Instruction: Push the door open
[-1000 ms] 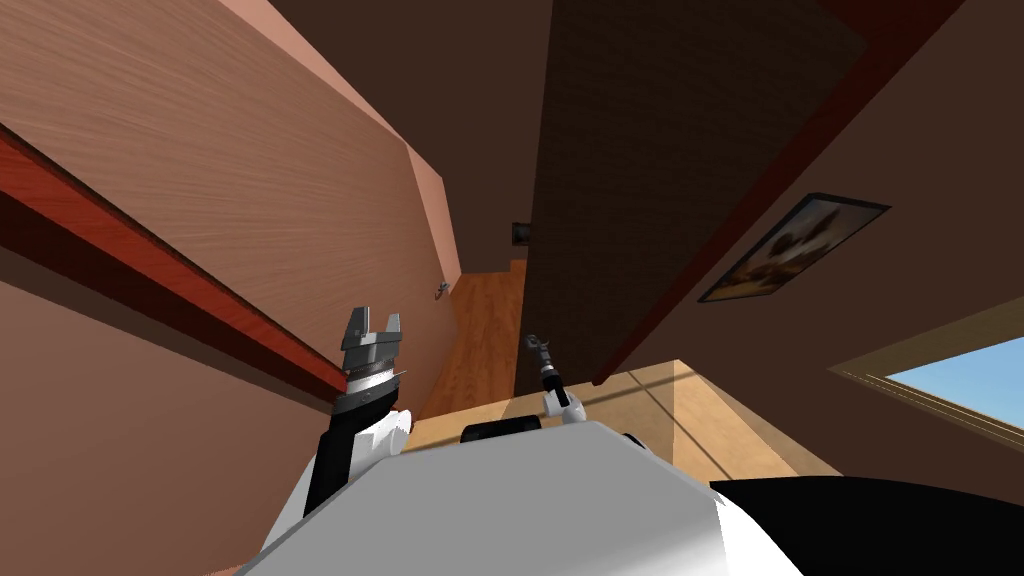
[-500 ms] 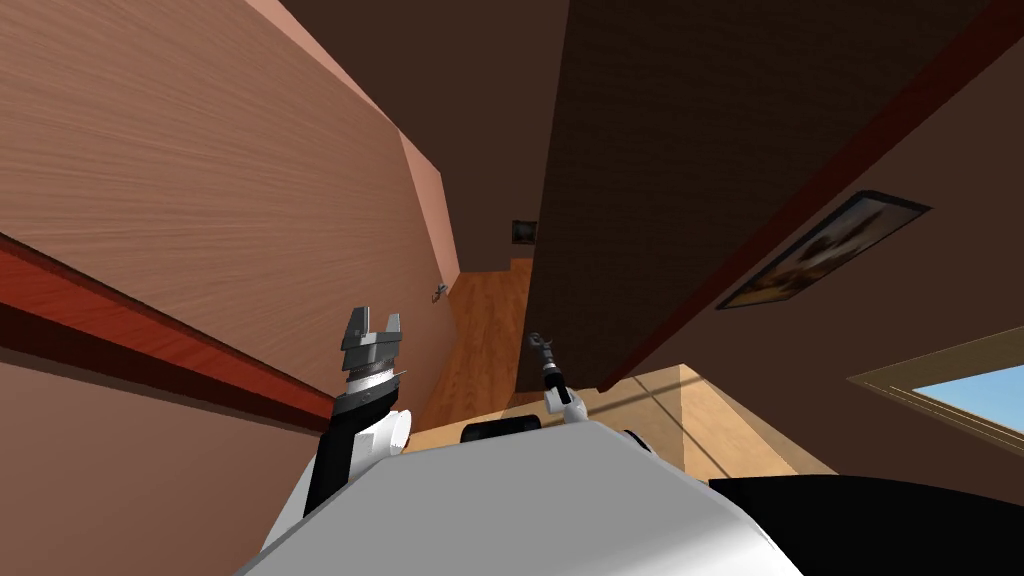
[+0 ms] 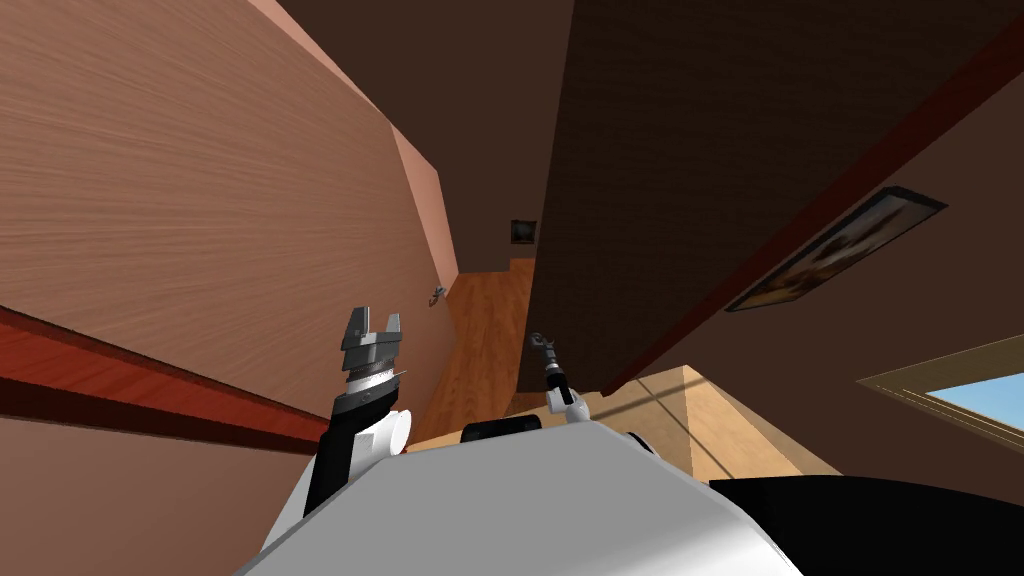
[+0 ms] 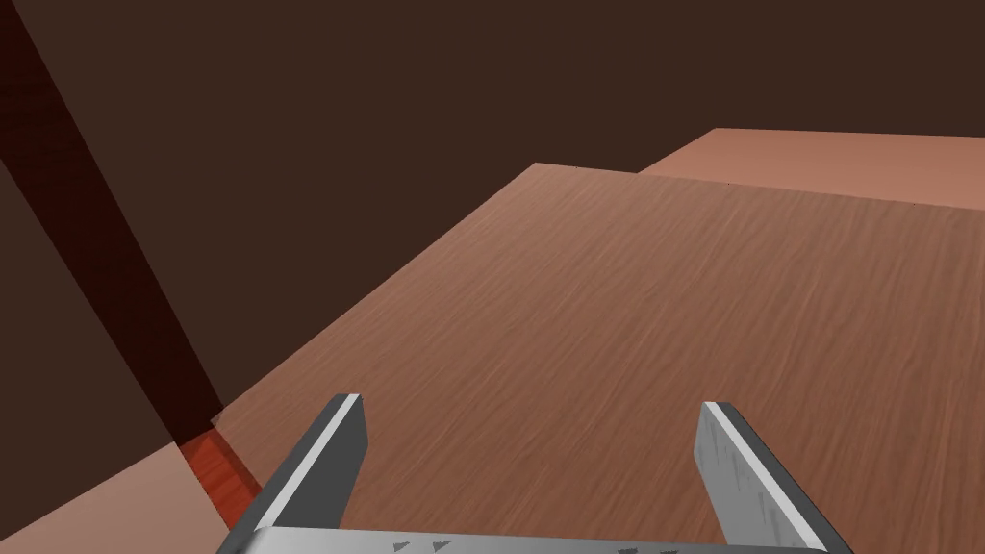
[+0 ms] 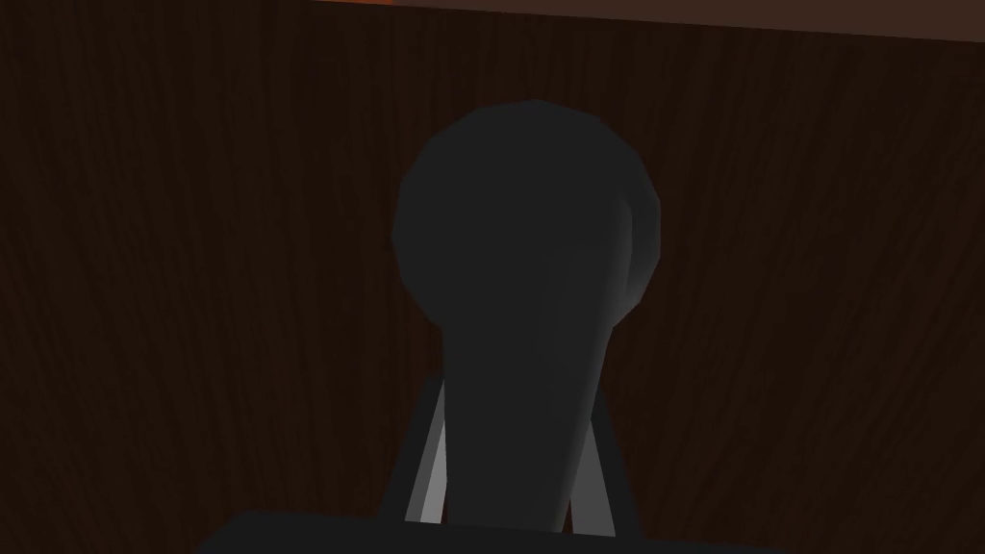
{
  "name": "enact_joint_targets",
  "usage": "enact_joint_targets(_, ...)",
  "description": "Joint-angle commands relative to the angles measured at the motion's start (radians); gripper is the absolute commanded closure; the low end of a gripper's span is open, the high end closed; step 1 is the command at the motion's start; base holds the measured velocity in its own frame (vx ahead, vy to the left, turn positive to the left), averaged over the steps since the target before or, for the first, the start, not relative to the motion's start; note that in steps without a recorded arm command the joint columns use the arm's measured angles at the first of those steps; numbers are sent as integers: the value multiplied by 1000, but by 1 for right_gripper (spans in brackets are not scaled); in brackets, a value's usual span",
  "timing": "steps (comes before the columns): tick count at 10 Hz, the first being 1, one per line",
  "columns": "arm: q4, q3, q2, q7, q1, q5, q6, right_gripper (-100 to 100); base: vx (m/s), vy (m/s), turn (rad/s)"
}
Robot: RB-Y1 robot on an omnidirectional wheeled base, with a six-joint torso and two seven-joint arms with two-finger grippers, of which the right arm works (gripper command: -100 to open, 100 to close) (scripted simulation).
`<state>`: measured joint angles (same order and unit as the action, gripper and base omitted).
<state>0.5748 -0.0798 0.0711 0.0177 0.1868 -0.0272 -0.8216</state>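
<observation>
Moved forward; right gripper (image 5: 517, 433) clamps door handle (image 5: 527, 250), left gripper (image 4: 531, 404) wide; open floor strip (image 3: 490, 330) beyond door (image 3: 700, 150) edge.

In the head view, cannot read the finger gap of the right gripper (image 3: 541, 344): too small. In the right wrist view, see mere slivers of its fingers (image 5: 430, 486) past the dark door handle (image 5: 527, 269) clamped between them. Cannot identify the tiny grey fitting (image 3: 438, 293) on the left-hand wall, nor the subject of the far framed picture (image 3: 523, 231). Lose part of the window (image 3: 950, 395) past the right edge.
</observation>
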Motion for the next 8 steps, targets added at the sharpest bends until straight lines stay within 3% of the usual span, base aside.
enact_joint_targets(1, -9, -25, 19, -5, 7, -13, -5, 100, 217, 79, -105)
enact_joint_targets(3, 8, -35, 22, -9, 6, -20, -4, 100, 145, 73, -50)
enact_joint_targets(4, -11, -52, 25, -14, 6, -30, -3, 100, 143, 73, -48)
enact_joint_targets(8, -14, -91, 31, -27, 5, -53, -1, 100, 175, 83, -58)
